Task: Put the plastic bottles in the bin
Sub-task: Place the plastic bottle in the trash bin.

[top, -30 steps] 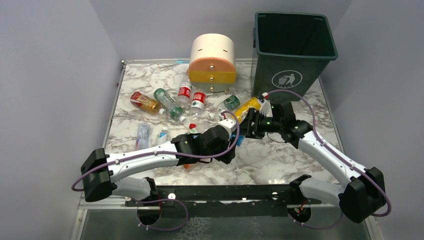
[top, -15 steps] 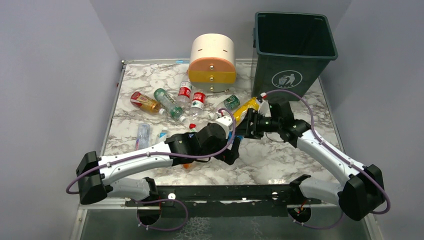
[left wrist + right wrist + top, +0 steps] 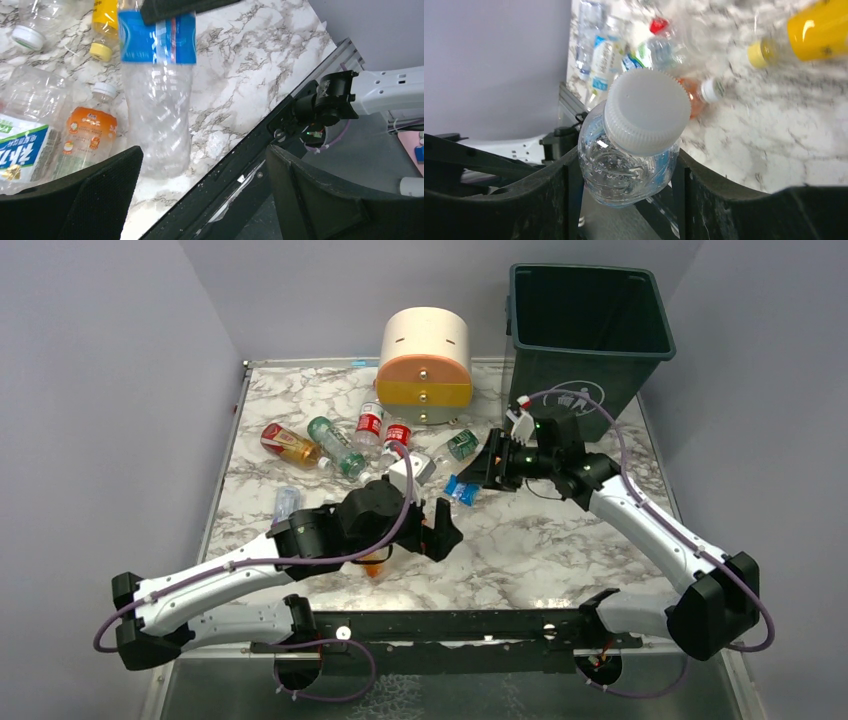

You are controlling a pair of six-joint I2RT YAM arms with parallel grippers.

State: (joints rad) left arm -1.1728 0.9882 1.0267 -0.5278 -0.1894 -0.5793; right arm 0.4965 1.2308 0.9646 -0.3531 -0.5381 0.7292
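My right gripper (image 3: 480, 473) (image 3: 626, 187) is shut on a clear plastic bottle (image 3: 460, 489) (image 3: 639, 135) with a blue label and a white cap, held above the table's middle. The same bottle (image 3: 157, 95) hangs in front of my left gripper (image 3: 436, 530) (image 3: 200, 200), which stands wide open and empty near the front edge. Other plastic bottles lie at the left and centre: an amber one (image 3: 288, 445), a green one (image 3: 335, 447), two with red labels (image 3: 369, 425). An orange bottle (image 3: 85, 135) lies beside the left fingers. The dark green bin (image 3: 590, 330) stands at the back right.
A cream-and-orange round drawer unit (image 3: 425, 355) stands at the back centre, left of the bin. A yellow bottle (image 3: 819, 27) lies on the marble table (image 3: 560, 540). Grey walls close in both sides. The black front rail (image 3: 260, 145) runs under my left gripper.
My left gripper has let go of the blue-labelled bottle, opened wide and risen. My right gripper has closed on that bottle and lifted it a little.
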